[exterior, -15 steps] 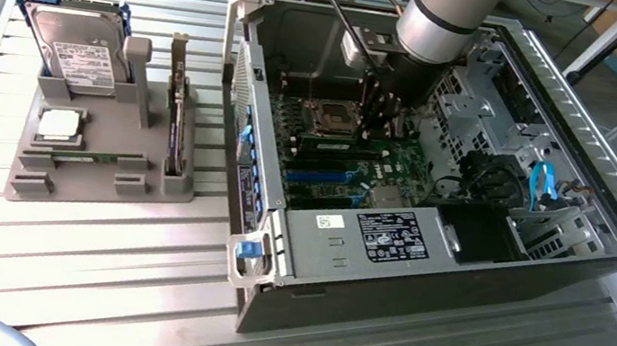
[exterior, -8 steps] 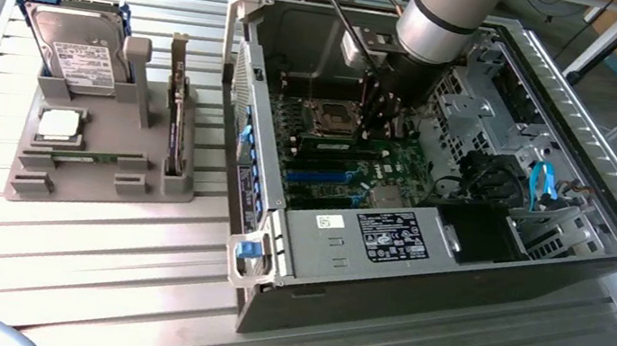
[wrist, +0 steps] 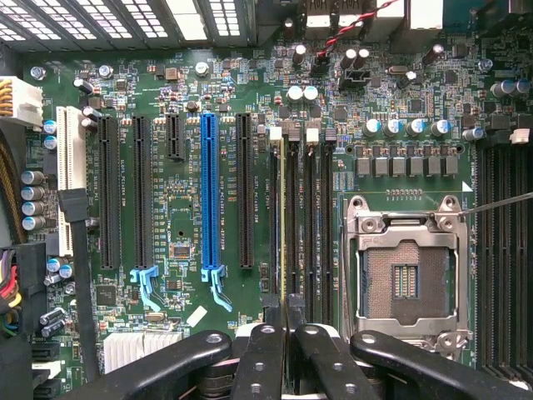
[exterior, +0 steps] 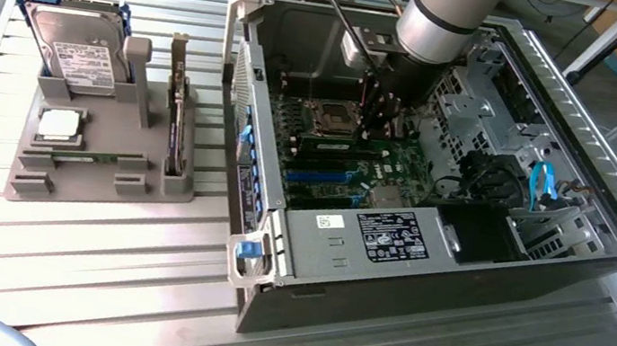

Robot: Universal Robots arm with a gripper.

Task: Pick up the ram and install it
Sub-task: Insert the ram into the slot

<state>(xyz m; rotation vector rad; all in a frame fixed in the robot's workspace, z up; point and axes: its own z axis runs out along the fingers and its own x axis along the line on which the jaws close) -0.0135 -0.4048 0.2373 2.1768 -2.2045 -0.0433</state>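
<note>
Wrist view first: where is the ram, and what have the fingers got?

Reply: The ram (wrist: 284, 225) stands on edge between the fingers (wrist: 265, 362), which are closed narrow onto it. It lies along the bank of memory slots (wrist: 309, 225), just beside the empty processor socket (wrist: 408, 279). Whether it is seated I cannot tell.

Guidance for the step?

Reply: In my judgement, keep the stick parallel to its slot and press evenly along its length. A tilt would risk jamming one end. The white end clips (wrist: 276, 132) should stand clear of it.

And the arm's pose?

Reply: In the exterior view the arm (exterior: 445, 20) reaches down into the open computer case (exterior: 602, 151) on the table (exterior: 89, 269), its wrist over the motherboard (exterior: 400, 163).
</note>
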